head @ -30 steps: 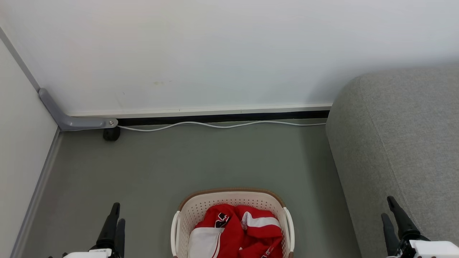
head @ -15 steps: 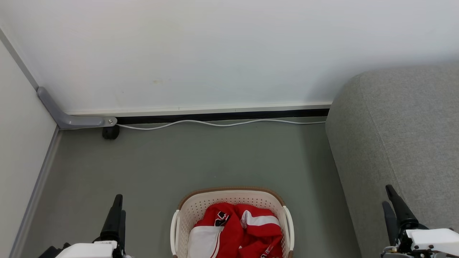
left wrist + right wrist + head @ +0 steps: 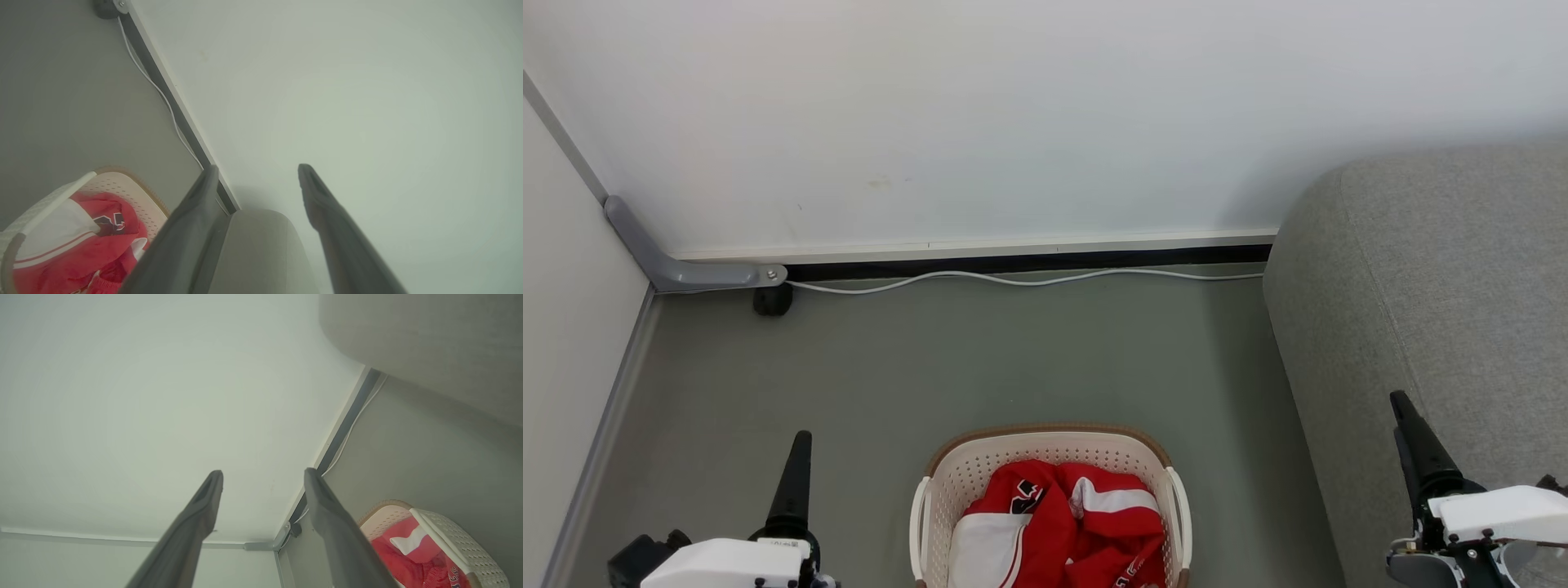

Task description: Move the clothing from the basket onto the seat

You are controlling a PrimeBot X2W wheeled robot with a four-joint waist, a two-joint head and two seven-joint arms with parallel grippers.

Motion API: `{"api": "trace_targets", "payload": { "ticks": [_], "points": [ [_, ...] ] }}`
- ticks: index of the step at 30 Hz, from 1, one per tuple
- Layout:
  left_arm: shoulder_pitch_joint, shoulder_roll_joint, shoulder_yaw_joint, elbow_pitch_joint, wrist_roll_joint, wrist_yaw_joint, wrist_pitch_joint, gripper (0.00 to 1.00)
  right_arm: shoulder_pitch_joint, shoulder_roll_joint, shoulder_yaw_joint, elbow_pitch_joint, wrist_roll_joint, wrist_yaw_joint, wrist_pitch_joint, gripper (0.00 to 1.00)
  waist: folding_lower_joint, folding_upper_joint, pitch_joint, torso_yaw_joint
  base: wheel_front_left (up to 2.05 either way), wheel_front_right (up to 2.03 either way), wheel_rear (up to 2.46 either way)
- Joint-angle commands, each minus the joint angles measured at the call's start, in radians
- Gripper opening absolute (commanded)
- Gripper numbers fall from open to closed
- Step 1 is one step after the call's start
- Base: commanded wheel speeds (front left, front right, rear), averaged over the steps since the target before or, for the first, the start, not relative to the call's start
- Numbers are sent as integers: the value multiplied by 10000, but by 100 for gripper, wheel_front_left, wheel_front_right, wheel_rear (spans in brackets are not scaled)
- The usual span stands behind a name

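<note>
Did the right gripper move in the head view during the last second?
Yes. The right gripper went up the view: earlier below the far rim of the basket, now above it.

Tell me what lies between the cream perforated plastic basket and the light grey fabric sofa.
Only bare grey-green floor separates the basket from the sofa, as the head view shows.

Head view: the bottom edge cuts off the near part of the basket [image 3: 1049, 430] and the clothing [image 3: 1058, 531] in it. The right edge cuts off the sofa [image 3: 1437, 286]. The printed marks [image 3: 1029, 498] on the clothing are too small to read.
</note>
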Motion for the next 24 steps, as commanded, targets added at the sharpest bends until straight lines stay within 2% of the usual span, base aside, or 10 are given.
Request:
{"api": "trace_targets", "payload": {
  "ticks": [1, 24],
  "points": [
    [-655, 123, 51, -251, 288, -12, -102, 100, -517, -284, 153, -271, -261, 33, -165, 100, -1, -1, 2, -1, 0, 0, 0],
    [-1029, 187, -851, -219, 4527, 646, -808, 100, -1267, -1133, 1638, 77, -3239, 36, -869, 100, -1, -1, 46, -36, 0, 0, 0]
  ]
}}
